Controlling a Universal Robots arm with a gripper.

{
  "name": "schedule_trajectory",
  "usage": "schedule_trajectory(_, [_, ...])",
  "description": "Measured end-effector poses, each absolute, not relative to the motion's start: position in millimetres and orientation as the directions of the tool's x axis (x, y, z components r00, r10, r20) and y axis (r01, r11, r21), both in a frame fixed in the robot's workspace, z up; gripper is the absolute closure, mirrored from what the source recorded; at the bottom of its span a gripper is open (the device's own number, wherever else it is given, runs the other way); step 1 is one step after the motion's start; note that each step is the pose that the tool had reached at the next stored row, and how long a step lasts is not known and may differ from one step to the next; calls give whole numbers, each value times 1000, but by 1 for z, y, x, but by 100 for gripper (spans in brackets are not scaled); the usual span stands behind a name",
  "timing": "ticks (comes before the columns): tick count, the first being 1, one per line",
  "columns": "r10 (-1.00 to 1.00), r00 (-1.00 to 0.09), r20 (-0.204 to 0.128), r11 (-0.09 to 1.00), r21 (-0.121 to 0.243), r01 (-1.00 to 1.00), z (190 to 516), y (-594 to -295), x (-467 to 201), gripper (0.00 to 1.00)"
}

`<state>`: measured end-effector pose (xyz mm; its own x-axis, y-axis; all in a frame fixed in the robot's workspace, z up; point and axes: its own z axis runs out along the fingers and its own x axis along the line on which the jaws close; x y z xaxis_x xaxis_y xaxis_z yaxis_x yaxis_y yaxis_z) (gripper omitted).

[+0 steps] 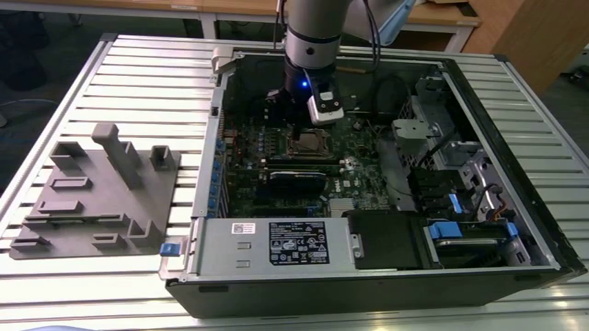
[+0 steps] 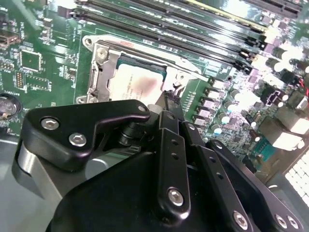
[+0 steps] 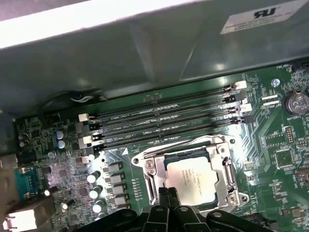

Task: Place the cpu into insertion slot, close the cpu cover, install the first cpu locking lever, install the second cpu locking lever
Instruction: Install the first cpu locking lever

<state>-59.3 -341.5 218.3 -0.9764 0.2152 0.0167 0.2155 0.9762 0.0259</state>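
Note:
The cpu (image 3: 192, 180), with its dull silver top, lies flat in the insertion slot on the green board; the slot's contact field is hidden under the chip. Around it the silver cpu cover (image 3: 225, 178) lies down over the chip's edges, and the same cover (image 2: 102, 72) frames the cpu (image 2: 137, 84) in the second wrist view. A thin locking lever (image 3: 178, 145) runs along the cover's side nearest the memory slots. My gripper (image 3: 169, 199) hovers just above the near edge of the socket, fingers together and nothing seen between them. In the exterior view the gripper (image 1: 296, 118) hangs over the socket (image 1: 308, 143).
Long memory slots (image 3: 164, 118) lie beside the socket. A black card (image 1: 296, 183) sits in front of it. The power supply (image 1: 276, 241), drive bays (image 1: 451, 227) and the case walls (image 3: 145, 48) close in the space. A grey fixture (image 1: 101, 193) rests at the exterior view's left.

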Motion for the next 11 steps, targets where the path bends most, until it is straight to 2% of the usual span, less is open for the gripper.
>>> schedule_trajectory(11, [211,-977,13,977,23,211,218,-341,-57,89])
